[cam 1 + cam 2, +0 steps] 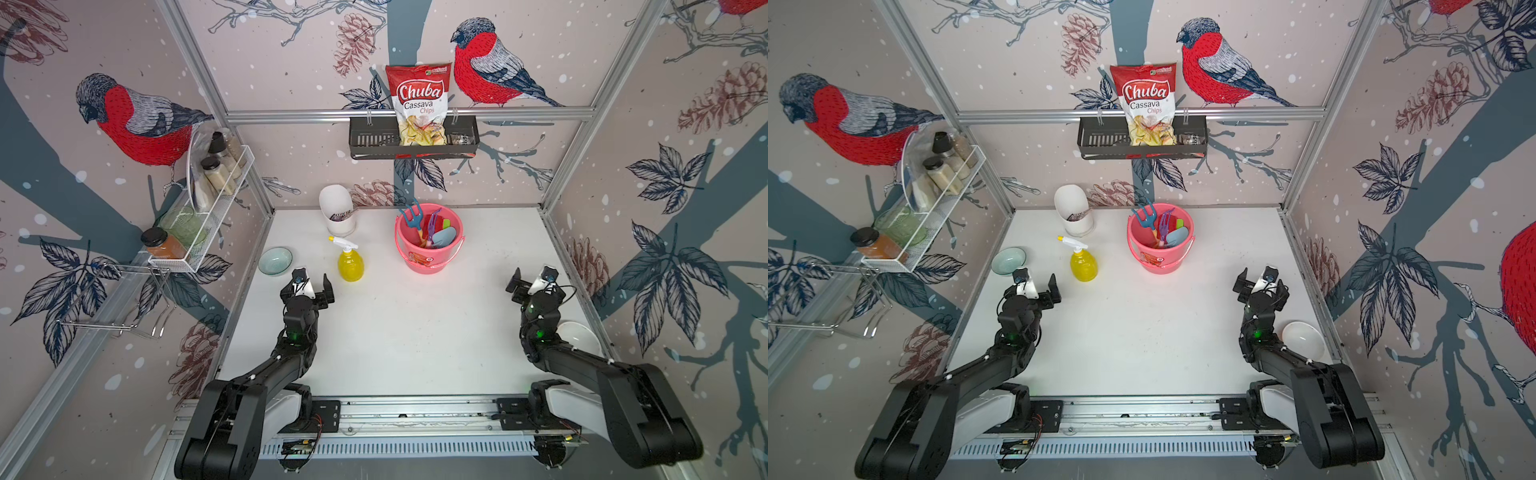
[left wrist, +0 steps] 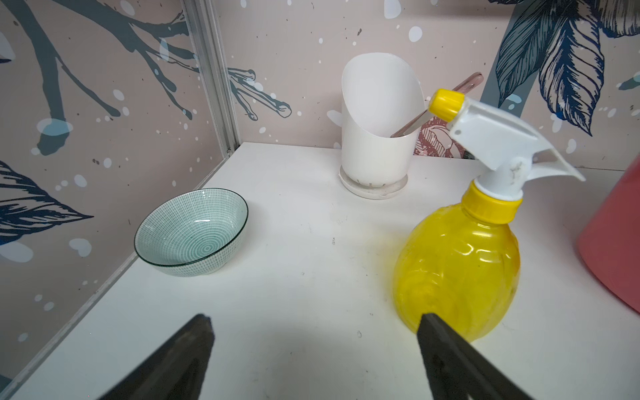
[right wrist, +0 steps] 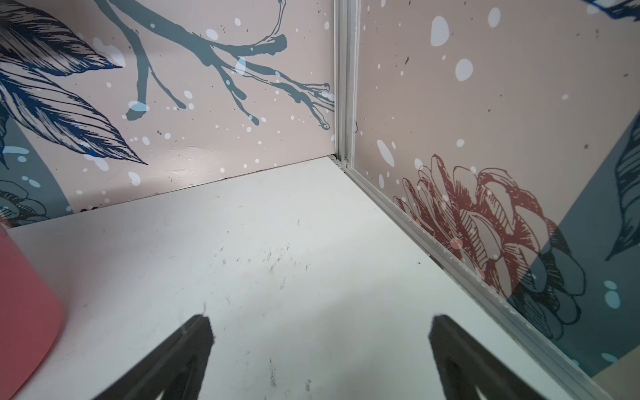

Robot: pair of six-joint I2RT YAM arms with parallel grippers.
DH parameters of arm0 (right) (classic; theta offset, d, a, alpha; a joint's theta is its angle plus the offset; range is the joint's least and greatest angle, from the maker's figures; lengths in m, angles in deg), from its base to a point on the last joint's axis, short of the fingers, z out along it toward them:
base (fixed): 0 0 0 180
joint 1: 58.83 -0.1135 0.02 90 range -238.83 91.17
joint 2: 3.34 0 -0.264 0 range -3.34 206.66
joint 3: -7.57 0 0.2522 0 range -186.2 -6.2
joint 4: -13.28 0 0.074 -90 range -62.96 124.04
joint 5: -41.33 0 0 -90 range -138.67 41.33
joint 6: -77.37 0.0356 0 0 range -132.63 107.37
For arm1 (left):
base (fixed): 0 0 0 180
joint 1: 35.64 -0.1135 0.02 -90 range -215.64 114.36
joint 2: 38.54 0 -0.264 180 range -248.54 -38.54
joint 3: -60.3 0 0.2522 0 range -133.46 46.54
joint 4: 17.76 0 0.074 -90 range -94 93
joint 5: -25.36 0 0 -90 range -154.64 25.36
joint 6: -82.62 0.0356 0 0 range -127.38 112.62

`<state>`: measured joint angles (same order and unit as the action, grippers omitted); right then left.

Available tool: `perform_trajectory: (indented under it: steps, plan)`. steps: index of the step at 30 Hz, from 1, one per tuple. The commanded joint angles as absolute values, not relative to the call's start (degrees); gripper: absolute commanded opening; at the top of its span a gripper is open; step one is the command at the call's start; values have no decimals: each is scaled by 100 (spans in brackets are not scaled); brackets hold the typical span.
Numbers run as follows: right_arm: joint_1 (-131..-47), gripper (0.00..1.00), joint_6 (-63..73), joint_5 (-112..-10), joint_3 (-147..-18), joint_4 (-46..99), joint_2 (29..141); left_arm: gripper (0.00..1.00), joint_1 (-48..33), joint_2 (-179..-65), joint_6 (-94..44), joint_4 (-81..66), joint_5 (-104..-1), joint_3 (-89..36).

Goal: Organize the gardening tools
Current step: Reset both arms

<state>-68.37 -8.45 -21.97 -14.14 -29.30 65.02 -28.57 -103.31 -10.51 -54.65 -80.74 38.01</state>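
A white table (image 1: 415, 332) sits inside a booth papered with red-breasted birds, and two black robot arms reach in from the near edge.

The left claw (image 2: 313, 322) hovers low over the table with its two fingers spread wide and nothing between them. A yellow spray bottle (image 1: 351, 264) with a white trigger stands upright just beyond its inner finger. I cannot tell whether finger and bottle touch.

The right claw (image 3: 320, 320) is spread just as wide and empty. It faces the far right corner over bare table.

A pink bucket (image 1: 428, 259) stands toward the back of the table, to the right of the spray bottle and apart from it. Small toy tools stick up out of it: a blue fork (image 1: 412, 216), a purple fork (image 1: 433, 222), a light-blue shovel (image 1: 444, 237) and the tip of a green shovel (image 1: 446, 224). The rest of what is inside is too crowded to make out.

A teal bowl (image 1: 275, 261) rests near the left wall beside the left claw. A white holder (image 1: 337, 208) stands at the back wall behind the bottle. A white bowl (image 1: 579, 338) lies by the right arm. A bag of chips (image 1: 419, 104) stands in a black shelf (image 1: 374, 141) on the back wall.
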Motion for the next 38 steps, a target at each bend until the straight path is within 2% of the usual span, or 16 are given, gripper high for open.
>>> perform_trajectory:
  steps: [1,7,16,22,31,38]
  plan:
    - [-6811,100,-1003,-2371,-1328,-3822,6715,96,-2959,-10615,-920,-6519,-7917,3844]
    - [-6744,100,-1041,-2680,-1208,-4395,6821,96,-3168,-11434,-870,-7636,-7735,3886]
    - [-6685,100,-1230,-2661,-1155,-5701,8059,96,-3217,-12578,-741,-8792,-7649,3872]
    - [-6613,100,-1198,-2697,-1220,-6001,8476,96,-3217,-12736,-780,-8538,-7729,3688]
    - [-6586,100,-930,-2318,-1543,-5147,8341,96,-3221,-12766,-750,-8112,-7728,3439]
    - [-6557,100,-912,-2326,-1587,-5111,8365,97,-3221,-12759,-745,-8061,-7745,3406]
